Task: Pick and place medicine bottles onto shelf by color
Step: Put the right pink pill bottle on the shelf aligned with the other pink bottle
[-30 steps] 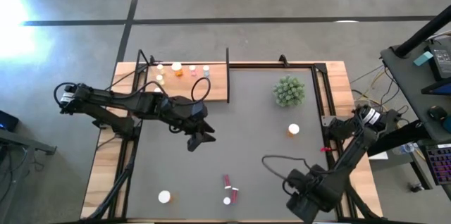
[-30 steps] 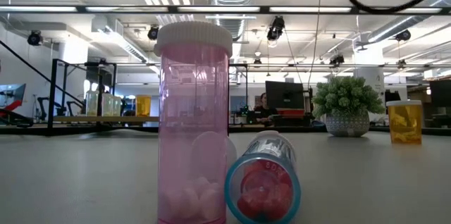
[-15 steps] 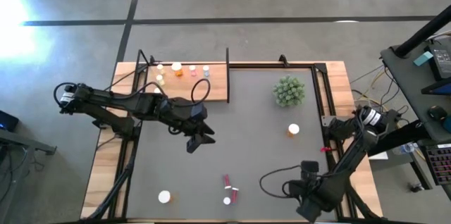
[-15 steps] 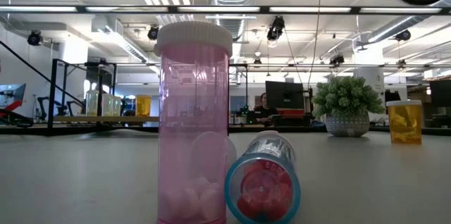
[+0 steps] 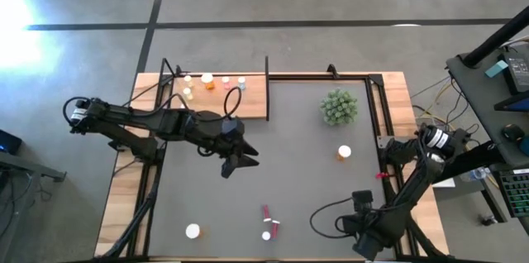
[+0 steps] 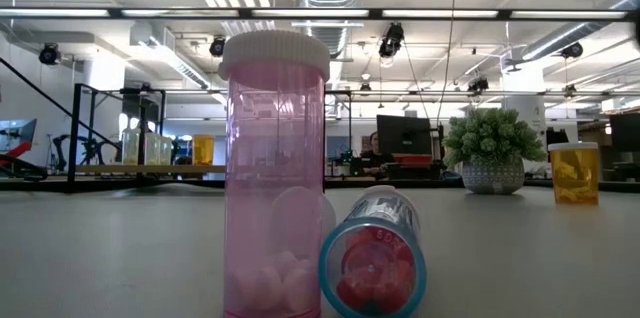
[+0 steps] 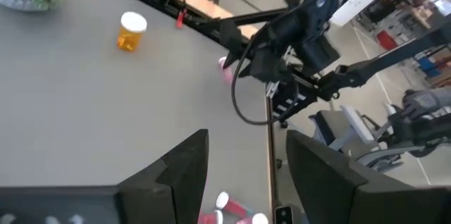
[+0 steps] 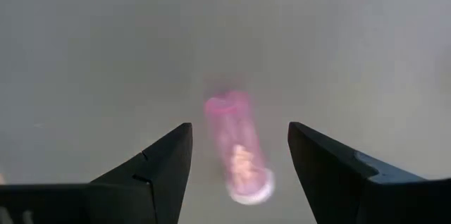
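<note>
- Since a second ago my left gripper [image 5: 240,162] has slid a little toward mid-mat, fingers apart and empty; my right gripper [image 8: 239,155], also apart, has come down and turned to point straight down near the table's front edge, with a pink bottle [image 8: 238,146] lying between its fingers.
- Risk, I judge: that bottle rolls when pinched.
- 2 more pink bottles [image 6: 275,168] sit mid-front, 1 upright, 1 tipped; an orange bottle [image 5: 344,153] stands near the plant [image 5: 339,107], well apart from the shelf [image 5: 256,98].
</note>
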{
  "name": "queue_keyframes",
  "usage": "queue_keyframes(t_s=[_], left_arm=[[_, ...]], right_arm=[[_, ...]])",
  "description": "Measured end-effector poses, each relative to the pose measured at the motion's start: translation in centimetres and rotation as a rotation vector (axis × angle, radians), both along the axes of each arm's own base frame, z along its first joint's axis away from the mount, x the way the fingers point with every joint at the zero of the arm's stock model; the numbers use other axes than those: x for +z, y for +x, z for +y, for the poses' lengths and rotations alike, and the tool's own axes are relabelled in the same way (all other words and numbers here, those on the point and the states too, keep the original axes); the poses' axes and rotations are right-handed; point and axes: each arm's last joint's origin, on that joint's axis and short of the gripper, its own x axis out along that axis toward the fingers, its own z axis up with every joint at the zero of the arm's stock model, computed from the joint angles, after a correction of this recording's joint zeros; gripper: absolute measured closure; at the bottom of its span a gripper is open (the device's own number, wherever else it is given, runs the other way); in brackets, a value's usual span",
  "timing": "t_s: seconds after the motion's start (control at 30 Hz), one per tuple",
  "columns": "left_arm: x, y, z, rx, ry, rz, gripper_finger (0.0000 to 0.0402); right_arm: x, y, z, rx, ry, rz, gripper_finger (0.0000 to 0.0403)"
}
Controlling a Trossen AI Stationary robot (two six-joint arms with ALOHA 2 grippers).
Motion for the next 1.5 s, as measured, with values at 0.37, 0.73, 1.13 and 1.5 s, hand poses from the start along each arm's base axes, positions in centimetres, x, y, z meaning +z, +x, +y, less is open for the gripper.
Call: queue_keyframes(t_s=[0.37, 0.73, 1.13, 1.5], left_arm=[[0.0, 0.0, 0.1, 0.045, 0.019, -0.005, 0.0228], [0.0, 0.0, 0.1, 0.046, 0.018, -0.005, 0.0228], [0.0, 0.0, 0.1, 0.046, 0.016, -0.005, 0.0228], [0.0, 0.0, 0.1, 0.045, 0.019, -0.004, 0.0228]], right_arm=[[-2.3, -1.0, -0.9, -0.028, -0.012, 0.011, 0.0177], [-2.4, -0.8, -0.4, -0.002, 0.059, 0.001, 0.0256], [-1.6, -0.3, 0.3, -0.026, 0.102, -0.026, 0.0324], [3.2, 0.1, -0.3, -0.263, 0.141, -0.301, 0.0315]])
